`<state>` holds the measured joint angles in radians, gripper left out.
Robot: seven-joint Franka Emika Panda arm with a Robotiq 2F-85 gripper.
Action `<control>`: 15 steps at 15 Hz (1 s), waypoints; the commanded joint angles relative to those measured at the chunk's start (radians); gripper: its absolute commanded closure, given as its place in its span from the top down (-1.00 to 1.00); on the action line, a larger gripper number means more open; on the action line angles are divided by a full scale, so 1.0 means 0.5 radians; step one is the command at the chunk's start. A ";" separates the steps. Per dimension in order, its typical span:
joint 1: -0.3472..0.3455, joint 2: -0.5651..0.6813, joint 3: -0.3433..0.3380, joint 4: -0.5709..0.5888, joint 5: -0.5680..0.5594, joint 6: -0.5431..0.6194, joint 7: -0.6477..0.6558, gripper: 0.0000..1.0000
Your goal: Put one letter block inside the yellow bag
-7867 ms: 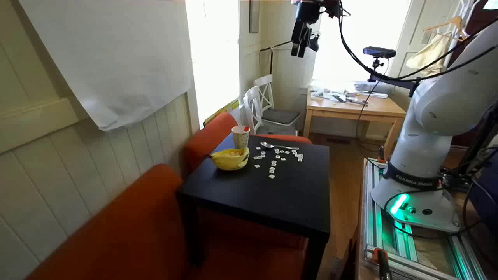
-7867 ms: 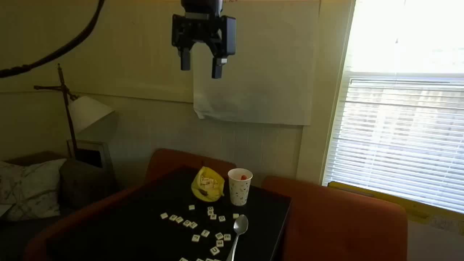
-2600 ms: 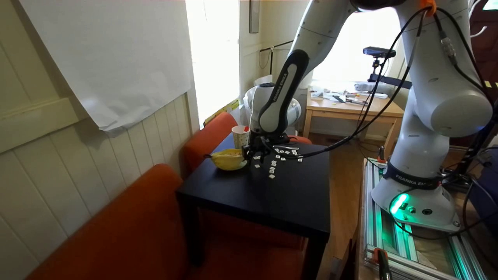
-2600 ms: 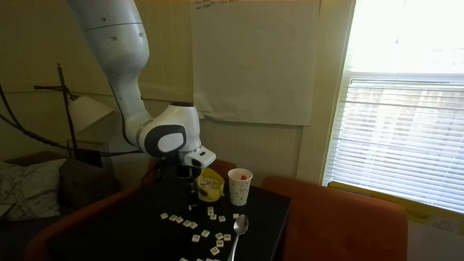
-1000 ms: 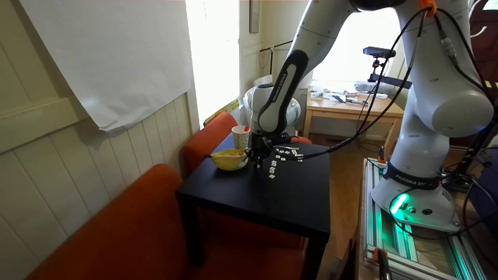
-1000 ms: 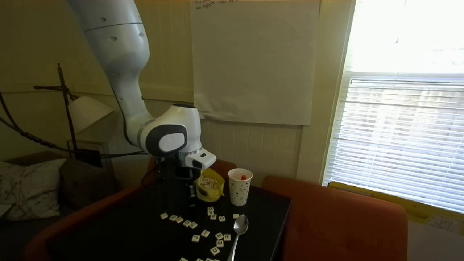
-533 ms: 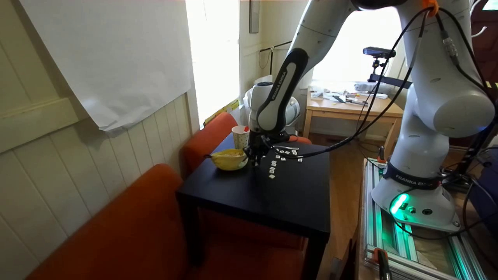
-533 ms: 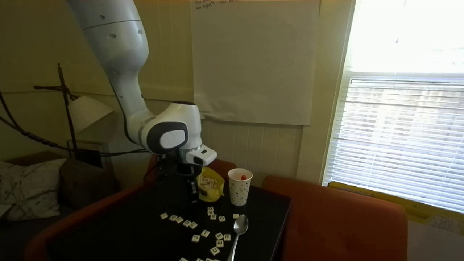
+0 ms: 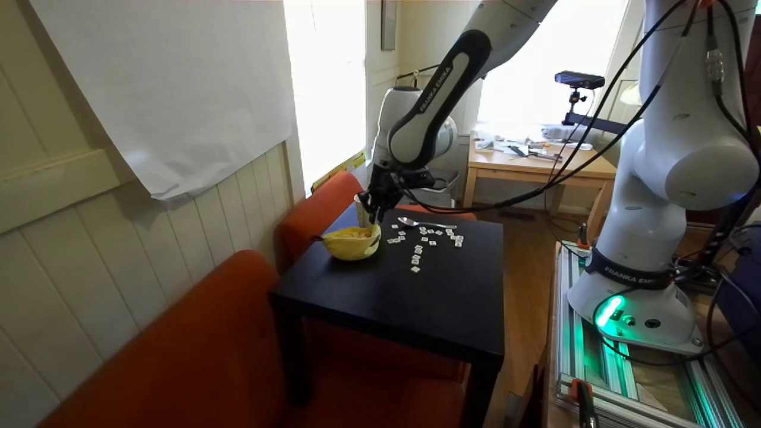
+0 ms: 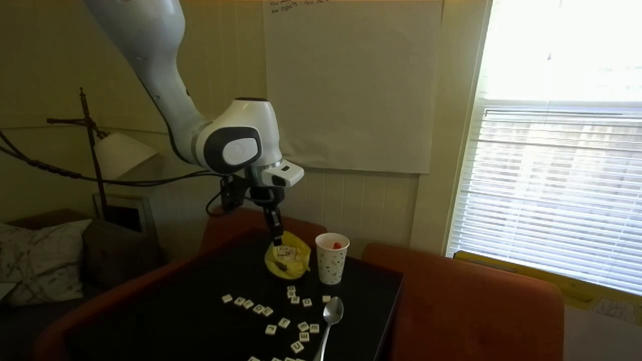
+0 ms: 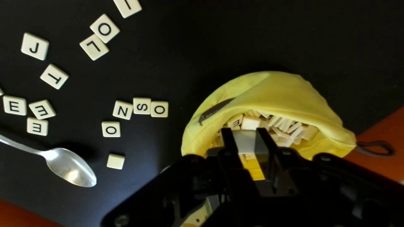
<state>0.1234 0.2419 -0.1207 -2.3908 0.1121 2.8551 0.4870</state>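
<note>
1. Gripper (image 11: 245, 135) pinched on one letter block (image 11: 245, 143), over the open mouth of the yellow bag (image 11: 284, 96).
2. That yellow bag sits near the wall-side edge of the worktop (image 9: 440, 297).
3. The letter block should prove light, rigid, perhaps slick; opposite edges make the best hold.
4. The yellow bag is probably soft: avoid snagging its rim.

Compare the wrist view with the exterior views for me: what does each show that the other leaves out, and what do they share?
Wrist view only: the pale block pinched between the fingertips of the gripper; I cannot make it out from outside.

Exterior views only: the white arm above the gripper; also, in an exterior view, the floor lamp, and in an exterior view, the wooden table.

Both: the yellow bag, the loose letter blocks, the spoon and the black table.
</note>
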 commanded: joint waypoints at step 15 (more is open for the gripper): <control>0.186 0.503 -0.044 0.062 0.196 1.029 -0.165 -0.06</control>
<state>0.2189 0.4672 -0.1637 -2.3799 0.1431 3.3170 0.4644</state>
